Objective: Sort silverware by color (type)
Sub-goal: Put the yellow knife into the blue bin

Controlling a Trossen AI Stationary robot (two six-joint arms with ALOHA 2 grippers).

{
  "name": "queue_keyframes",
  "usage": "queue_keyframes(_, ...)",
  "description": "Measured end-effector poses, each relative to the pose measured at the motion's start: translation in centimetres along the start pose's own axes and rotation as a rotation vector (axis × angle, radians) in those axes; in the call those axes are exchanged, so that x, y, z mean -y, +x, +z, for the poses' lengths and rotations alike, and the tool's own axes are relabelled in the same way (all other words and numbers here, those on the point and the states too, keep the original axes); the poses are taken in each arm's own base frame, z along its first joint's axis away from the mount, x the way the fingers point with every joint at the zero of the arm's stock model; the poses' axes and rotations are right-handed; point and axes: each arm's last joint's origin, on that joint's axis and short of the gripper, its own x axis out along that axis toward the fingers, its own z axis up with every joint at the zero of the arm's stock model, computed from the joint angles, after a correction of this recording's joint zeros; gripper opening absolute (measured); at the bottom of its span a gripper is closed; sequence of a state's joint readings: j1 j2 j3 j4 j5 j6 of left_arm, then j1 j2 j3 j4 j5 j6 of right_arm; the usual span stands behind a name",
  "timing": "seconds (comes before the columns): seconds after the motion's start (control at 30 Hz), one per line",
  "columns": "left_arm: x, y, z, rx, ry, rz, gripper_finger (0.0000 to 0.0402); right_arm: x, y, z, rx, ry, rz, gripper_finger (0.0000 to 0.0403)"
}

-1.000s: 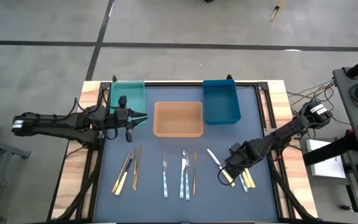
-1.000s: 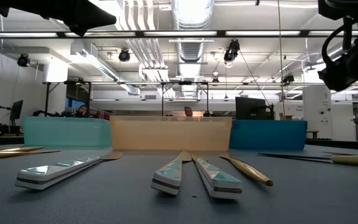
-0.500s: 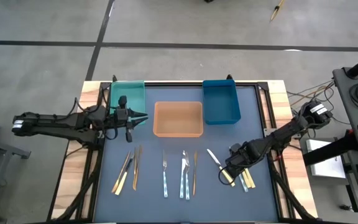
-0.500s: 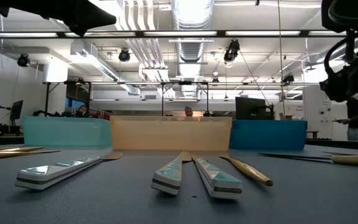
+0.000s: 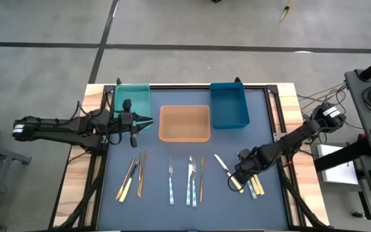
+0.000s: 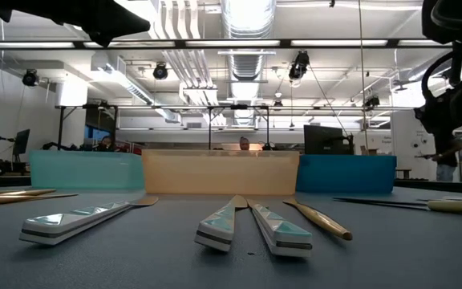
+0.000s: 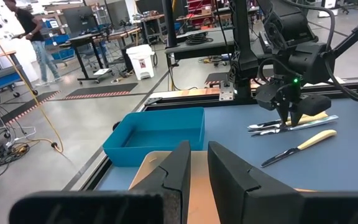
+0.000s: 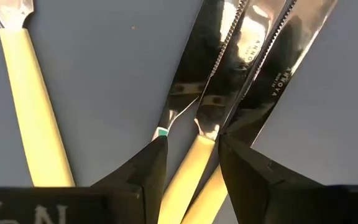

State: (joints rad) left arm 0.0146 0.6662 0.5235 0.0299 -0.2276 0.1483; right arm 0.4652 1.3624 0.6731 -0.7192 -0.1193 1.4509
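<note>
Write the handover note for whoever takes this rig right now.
Right gripper: low over the yellow-handled knives at the table's right, open fingers either side of one handle; not gripped yet.
Left gripper: idle in the air beside the teal bin, fingers nearly closed, empty.
Silverware: gold pieces lie left, silver pieces in the middle, one more yellow-handled knife just left of the right gripper.
Done: nothing visible in the teal bin, orange bin or blue bin.
Left: sort every piece, starting with this knife.
</note>
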Motion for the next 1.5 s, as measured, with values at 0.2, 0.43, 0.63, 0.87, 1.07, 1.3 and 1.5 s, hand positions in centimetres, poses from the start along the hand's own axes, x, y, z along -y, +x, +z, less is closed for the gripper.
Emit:
queue_keyframes(0.2,0.0,0.0,0.0,-0.001,0.000,0.000,0.0039,-0.7,0.1,0.2,0.043,-0.018,0.066,0.0124)
queue_keyframes(0.43,0.0,0.0,0.0,-0.001,0.001,0.000,0.0039,-0.5,0.1,0.2,0.058,-0.017,0.052,0.0123)
queue_keyframes(0.63,0.0,0.0,0.0,-0.002,0.001,0.000,0.0039,-0.5,0.8,0.3,0.057,-0.056,0.034,0.0123)
queue_keyframes(0.87,0.0,0.0,0.0,-0.002,0.001,0.000,0.0039,-0.6,1.1,0.4,0.055,-0.102,0.034,0.0121)
queue_keyframes(1.07,0.0,0.0,0.0,-0.002,0.001,0.000,0.0039,-0.5,1.1,0.3,0.055,-0.101,0.027,0.0074)
queue_keyframes(1.3,0.0,0.0,0.0,-0.001,0.001,0.000,0.0039,-0.5,1.1,0.3,0.050,-0.101,0.033,0.0050)
queue_keyframes(1.5,0.0,0.0,0.0,-0.001,0.001,0.000,0.0039,-1.3,0.3,0.3,0.055,-0.124,0.061,0.0052)
